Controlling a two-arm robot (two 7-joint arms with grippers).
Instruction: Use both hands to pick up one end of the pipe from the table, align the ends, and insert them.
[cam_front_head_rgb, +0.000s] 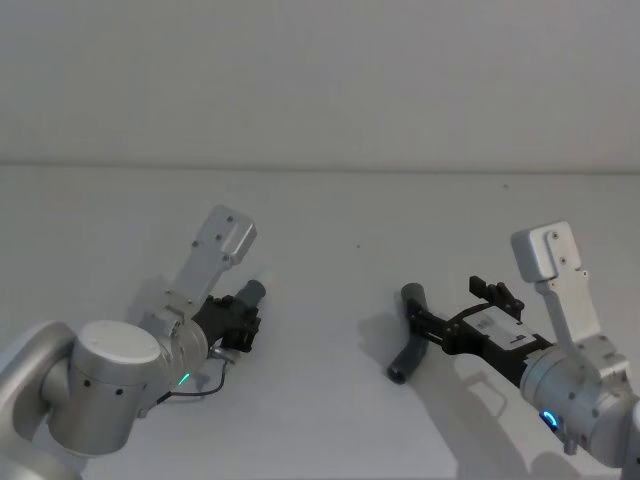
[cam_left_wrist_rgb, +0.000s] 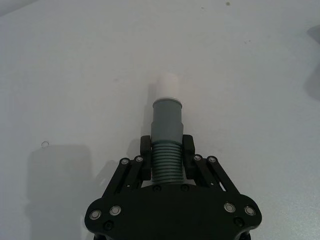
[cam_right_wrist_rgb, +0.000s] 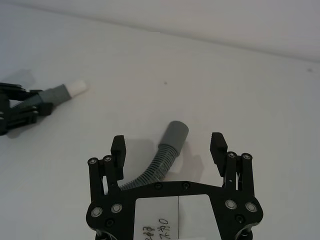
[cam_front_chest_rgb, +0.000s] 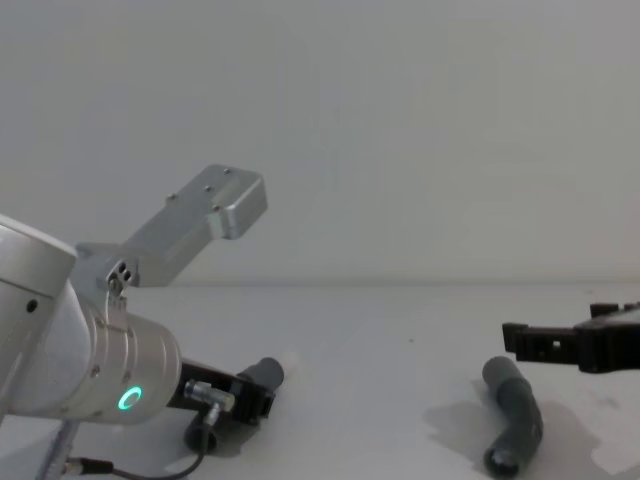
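Here's the left black two-fingered plastic gripper (cam_left_wrist_rgb: 166, 146), clenched on the ribbed middle of one dark grey bent hose piece (cam_left_wrist_rgb: 166, 120), low by the matte white counter (cam_front_head_rgb: 320, 230) at about 8 o'clock in the head view. I can't tell whether the piece is lifted clear. Its narrow white tip (cam_left_wrist_rgb: 167, 85) pokes out toward 1 o'clock. Decent hold, I'd say: the ribs give the fingers (cam_left_wrist_rgb: 187, 145) something to bite.

Over at 4 o'clock, the right black gripper (cam_right_wrist_rgb: 168, 144) hangs with its fingers spread wide, straddling the second dark grey hose piece (cam_right_wrist_rgb: 156, 165), which lies on the counter with nothing touching it. That piece looks light and rubbery, and its corrugated middle will likely flex (squeeze there and it may buckle). The smooth round cuff (cam_right_wrist_rgb: 175, 134) looks stiffer but slicker. My call: grip just behind the cuff, where ribs meet collar, so the open end holds steady for mating. Matte surfaces everywhere, no gloss.
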